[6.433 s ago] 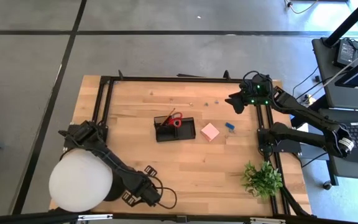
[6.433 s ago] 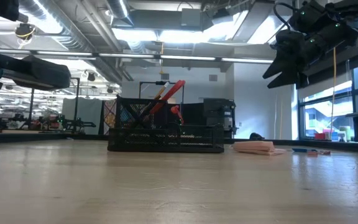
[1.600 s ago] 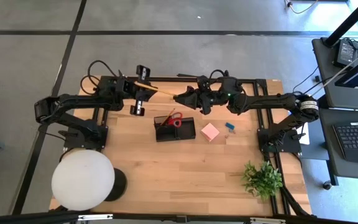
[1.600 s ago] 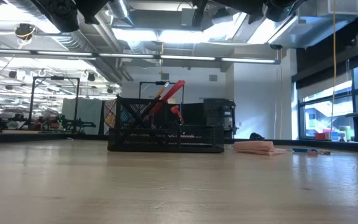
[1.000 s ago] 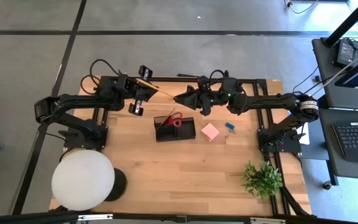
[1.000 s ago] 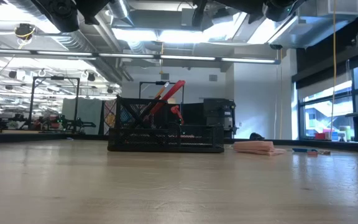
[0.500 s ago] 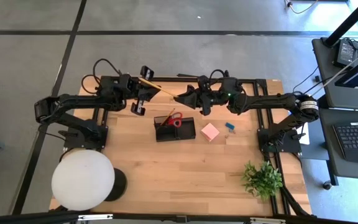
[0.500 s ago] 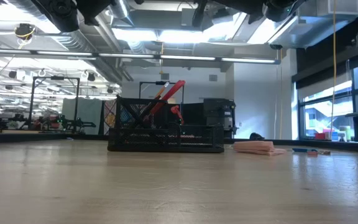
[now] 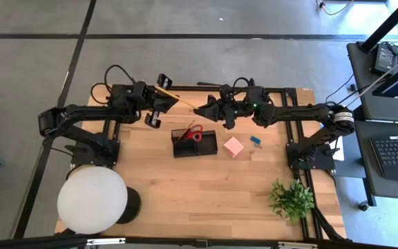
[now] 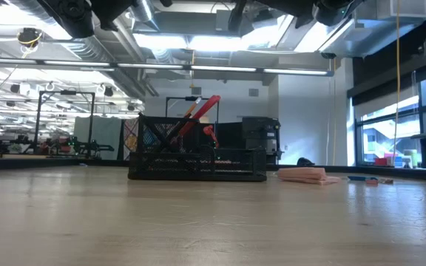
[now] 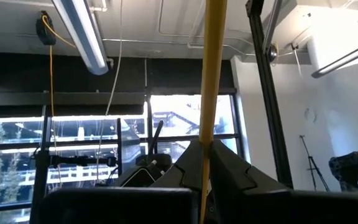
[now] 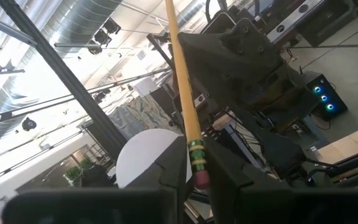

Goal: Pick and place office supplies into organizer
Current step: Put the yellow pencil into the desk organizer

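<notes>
Both arms reached in over the far edge of the table (image 9: 206,187), meeting above and behind the black organizer (image 9: 195,144). A yellow pencil (image 9: 173,99) hung in the air between them, slanting across the gap behind the organizer. The left gripper (image 9: 156,104), off to the organizer's far left, had its fingers (image 11: 229,171) pinched on the middle of the pencil, whose shaft rose straight up out of them in the left wrist view. The right gripper (image 9: 202,108), just behind the organizer's far edge, pinched the pencil's end, the one with the metal band and pink eraser, which sat right between its two fingers (image 12: 173,168) in the right wrist view. The organizer itself stood on the table with red-handled scissors (image 9: 193,132) upright in it; from the low view the scissors (image 10: 202,111) leaned out above its mesh wall (image 10: 191,159). A pink note block (image 9: 233,146) lay flat on the table just to the organizer's right, and a small blue piece (image 9: 256,141) lay a little farther right of that. A white round lamp (image 9: 92,200) stood well to the organizer's near left, and a green plant (image 9: 292,197) well to its near right.
</notes>
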